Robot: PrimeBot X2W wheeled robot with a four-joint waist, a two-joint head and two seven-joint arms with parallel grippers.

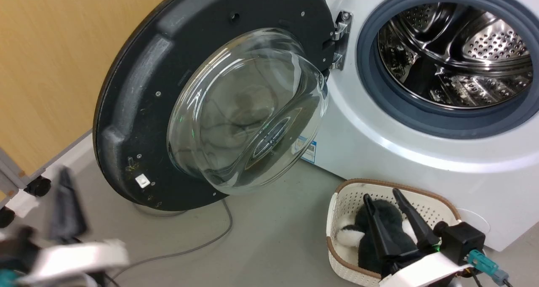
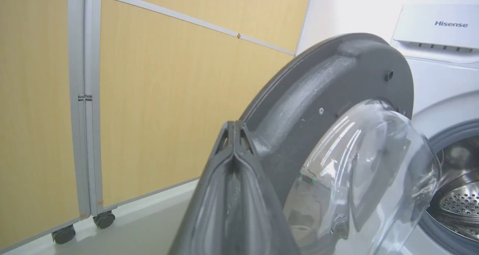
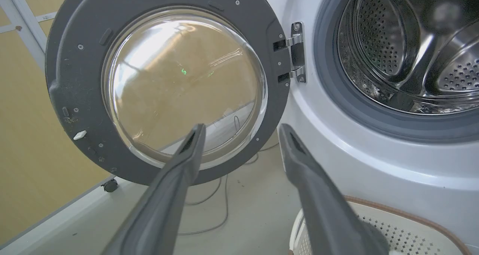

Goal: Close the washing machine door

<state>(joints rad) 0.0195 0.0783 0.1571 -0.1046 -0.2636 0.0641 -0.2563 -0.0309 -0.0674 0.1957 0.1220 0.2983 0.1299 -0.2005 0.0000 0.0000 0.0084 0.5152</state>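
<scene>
I see washing machine door point(image 1: 141, 89) standing wide open, hung on hinge at left of washing machine point(image 1: 379, 144) opening, steel drum exposed. My left gripper point(image 2: 234, 127): fingers clenched together, nothing between them, low beside door's free edge, apart from it in head view. My right gripper point(image 1: 381, 194): fingers released, spread, empty, above cream basket point(image 1: 391, 182) on floor.

There is one washing machine point(image 1: 379, 152), with one washing machine door point(image 1: 139, 110) and one steel drum point(image 1: 463, 55). The floor point(image 1: 273, 236) carries one cream basket point(image 1: 349, 198) holding one dark-and-white fluffy item point(image 1: 398, 224), plus one grey cable point(image 1: 230, 224). Two castors point(image 2: 104, 219) show. There are two grippers, the left gripper point(image 2: 234, 126) and the right gripper point(image 3: 242, 129).
</scene>
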